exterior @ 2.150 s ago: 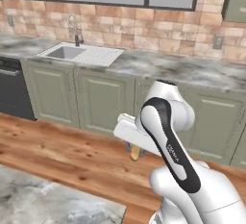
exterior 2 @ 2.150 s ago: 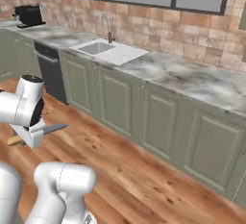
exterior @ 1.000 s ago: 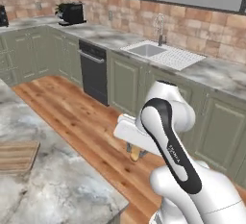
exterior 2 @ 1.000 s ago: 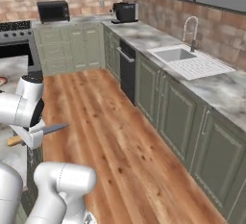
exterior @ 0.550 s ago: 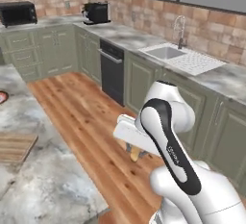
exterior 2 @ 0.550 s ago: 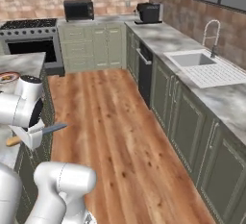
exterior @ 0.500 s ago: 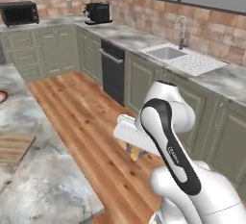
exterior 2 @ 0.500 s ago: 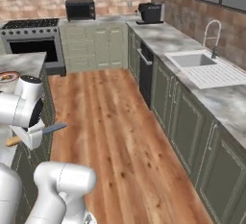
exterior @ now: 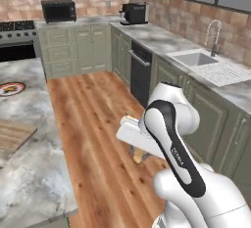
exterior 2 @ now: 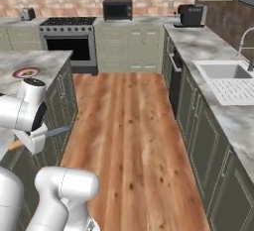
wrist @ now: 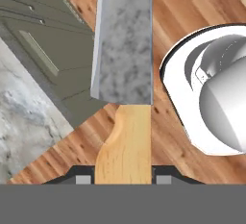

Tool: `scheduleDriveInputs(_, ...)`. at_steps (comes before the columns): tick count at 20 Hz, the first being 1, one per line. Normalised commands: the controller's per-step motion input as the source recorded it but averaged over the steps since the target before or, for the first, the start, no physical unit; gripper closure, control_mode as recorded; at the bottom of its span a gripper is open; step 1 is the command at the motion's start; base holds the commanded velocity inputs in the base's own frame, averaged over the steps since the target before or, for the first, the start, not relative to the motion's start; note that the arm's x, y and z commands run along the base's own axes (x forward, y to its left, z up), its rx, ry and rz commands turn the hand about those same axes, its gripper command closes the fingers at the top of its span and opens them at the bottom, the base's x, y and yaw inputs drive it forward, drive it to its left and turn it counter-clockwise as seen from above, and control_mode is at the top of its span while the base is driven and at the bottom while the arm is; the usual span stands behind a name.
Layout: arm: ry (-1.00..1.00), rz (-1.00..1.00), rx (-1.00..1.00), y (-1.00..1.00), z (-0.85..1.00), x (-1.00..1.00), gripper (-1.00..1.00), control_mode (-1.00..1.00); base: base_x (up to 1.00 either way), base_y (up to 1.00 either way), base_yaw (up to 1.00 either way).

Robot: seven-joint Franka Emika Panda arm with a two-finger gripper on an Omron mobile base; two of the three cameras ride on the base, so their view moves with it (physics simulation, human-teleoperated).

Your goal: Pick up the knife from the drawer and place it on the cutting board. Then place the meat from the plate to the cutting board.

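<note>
Knife (exterior 2: pixel 47 135) held at the arm's wrist beside the island counter (exterior 2: pixel 30 61)

The knife (wrist: pixel 124 79), grey-blue blade and tan wooden handle, sits clamped between the fingers (wrist: pixel 82 179), blade pointing away from them. The cutting board (exterior: pixel 14 135) and red-rimmed plate (exterior: pixel 11 88) (both flat) lie on the table (exterior: pixel 34 173), well apart from the fingers.

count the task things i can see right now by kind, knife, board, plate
knife: 1, clamped by its handle in the gripper
cutting board: 1, on the island counter
plate: 1, further along the same counter
total: 3
</note>
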Motion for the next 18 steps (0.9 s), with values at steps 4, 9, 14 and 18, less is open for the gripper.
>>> scheduleDriveInputs(4, 0.00, 0.00, 0.00, 0.00, 0.00, 0.00, 1.00, 1.00, 0.20, -0.44, 0.47)
scheduleDriveInputs(9, 0.00, 0.00, 0.00, 0.00, 0.00, 0.00, 1.00, 1.00, 0.20, -0.47, 0.47)
scheduleDriveInputs(14, 0.00, 0.00, 0.00, 0.00, 0.00, 0.00, 1.00, 1.00, 0.36, -0.55, 0.44)
scheduleDriveInputs(18, 0.00, 0.00, 0.00, 0.00, 0.00, 0.00, 1.00, 1.00, 0.59, -0.56, 0.41)
